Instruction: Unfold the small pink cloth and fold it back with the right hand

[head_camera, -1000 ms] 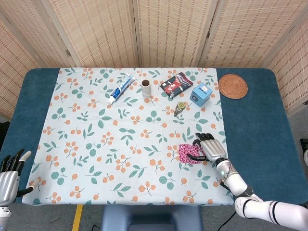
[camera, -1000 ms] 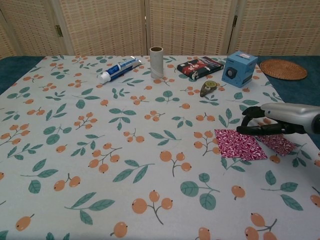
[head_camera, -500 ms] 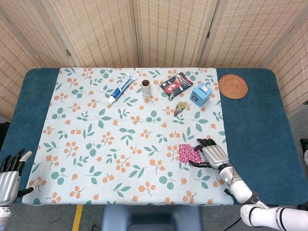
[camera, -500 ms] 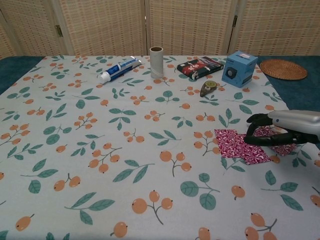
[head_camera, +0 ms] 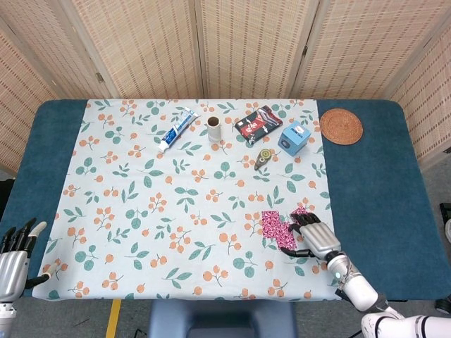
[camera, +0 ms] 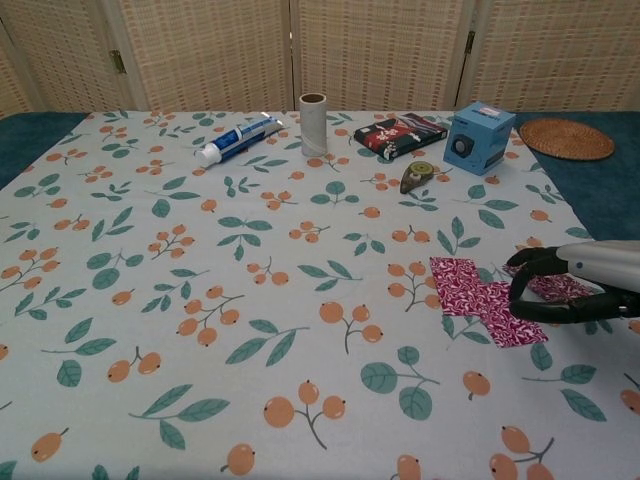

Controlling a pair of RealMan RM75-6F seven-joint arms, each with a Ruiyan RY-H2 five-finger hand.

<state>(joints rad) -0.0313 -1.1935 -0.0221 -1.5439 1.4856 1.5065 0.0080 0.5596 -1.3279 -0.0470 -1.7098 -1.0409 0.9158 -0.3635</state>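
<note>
The small pink patterned cloth (head_camera: 277, 227) lies on the floral tablecloth near the front right, spread in an uneven, partly opened shape (camera: 478, 297). My right hand (head_camera: 314, 239) sits over its right end, fingers curled above and thumb beneath, pinching a flap of the cloth (camera: 572, 288). The part of the cloth under the hand is hidden. My left hand (head_camera: 14, 258) hangs off the table's front left corner, fingers apart and holding nothing; it appears only in the head view.
Along the far side stand a toothpaste tube (head_camera: 177, 129), a cardboard roll (camera: 313, 124), a dark patterned packet (head_camera: 258, 122), a blue box (camera: 479, 137) and a small green object (head_camera: 263, 158). A woven coaster (head_camera: 341, 126) lies on the blue table cover at far right.
My right hand has drawn back toward the table's near edge, pulling a flap of the pink cloth with it; the cloth has changed from a neat square to a longer, uneven shape.
</note>
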